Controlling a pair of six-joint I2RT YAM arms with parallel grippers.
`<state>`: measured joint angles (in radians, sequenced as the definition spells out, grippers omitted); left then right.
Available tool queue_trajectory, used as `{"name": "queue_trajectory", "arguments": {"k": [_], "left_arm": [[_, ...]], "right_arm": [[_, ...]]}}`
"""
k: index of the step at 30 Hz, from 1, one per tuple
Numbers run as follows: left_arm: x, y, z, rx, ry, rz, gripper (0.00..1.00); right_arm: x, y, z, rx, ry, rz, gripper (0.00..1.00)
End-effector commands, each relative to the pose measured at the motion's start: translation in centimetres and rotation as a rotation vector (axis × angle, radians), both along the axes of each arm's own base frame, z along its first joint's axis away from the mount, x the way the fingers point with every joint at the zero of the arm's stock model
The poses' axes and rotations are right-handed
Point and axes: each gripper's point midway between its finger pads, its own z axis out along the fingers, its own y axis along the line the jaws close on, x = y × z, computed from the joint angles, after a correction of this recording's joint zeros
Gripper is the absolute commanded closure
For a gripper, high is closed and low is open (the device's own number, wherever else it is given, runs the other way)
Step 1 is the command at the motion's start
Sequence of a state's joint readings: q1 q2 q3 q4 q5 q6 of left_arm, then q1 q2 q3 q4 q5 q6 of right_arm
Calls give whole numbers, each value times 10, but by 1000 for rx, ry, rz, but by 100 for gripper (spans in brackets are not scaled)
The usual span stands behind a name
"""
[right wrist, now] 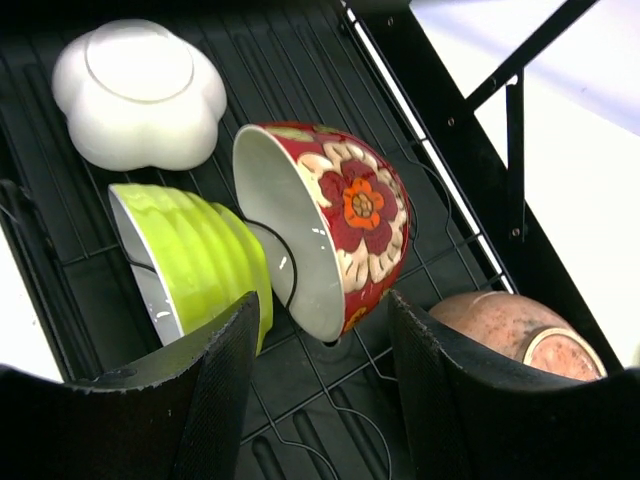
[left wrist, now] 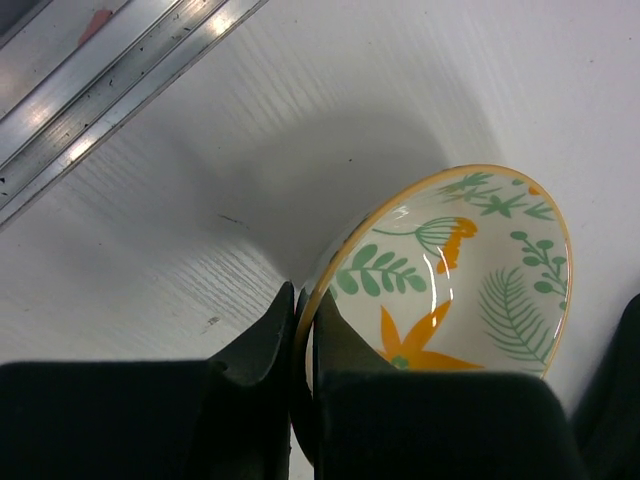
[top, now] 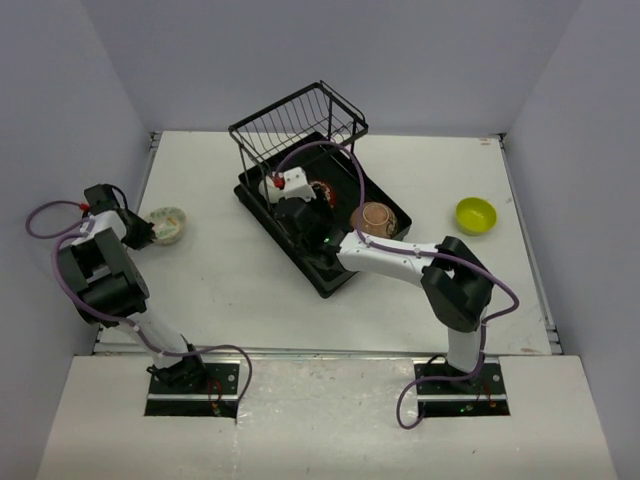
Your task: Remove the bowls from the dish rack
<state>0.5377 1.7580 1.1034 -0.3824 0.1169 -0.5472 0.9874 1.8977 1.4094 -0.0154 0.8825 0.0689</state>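
Bowls partly unloaded: one held out on the left, several in the black wire-and-tray dish rack [top: 326, 284].
Left gripper [left wrist: 303, 310] was clamped on the rim of the white leaf-patterned ceramic bowl [left wrist: 470, 280], tilted over the white table [left wrist: 400, 80] well left of the rack; setting it flat and letting go looked next. Right gripper [right wrist: 320, 320] hung jaws apart, the red floral bowl [right wrist: 350, 230] lined up between them, lime-green ribbed bowl [right wrist: 200, 260] just left, tan-brown bowl [right wrist: 510, 335] right; it needed a clean pinch on that rim without nudging either neighbour.
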Motion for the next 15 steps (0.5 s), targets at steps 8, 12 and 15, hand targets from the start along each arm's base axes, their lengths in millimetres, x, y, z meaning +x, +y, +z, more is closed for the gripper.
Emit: {"name": "queue_trajectory", "arguments": {"k": [8, 12, 15], "left_arm": [[11, 10, 4, 80, -42, -19, 83], [7, 6, 2, 81, -35, -16, 66], [7, 5, 3, 78, -43, -20, 52]], "right_arm": [[-4, -14, 8, 92, -63, -53, 45], [-4, -18, 8, 88, -71, -62, 46], [-3, -21, 5, 82, -72, -65, 46]]}}
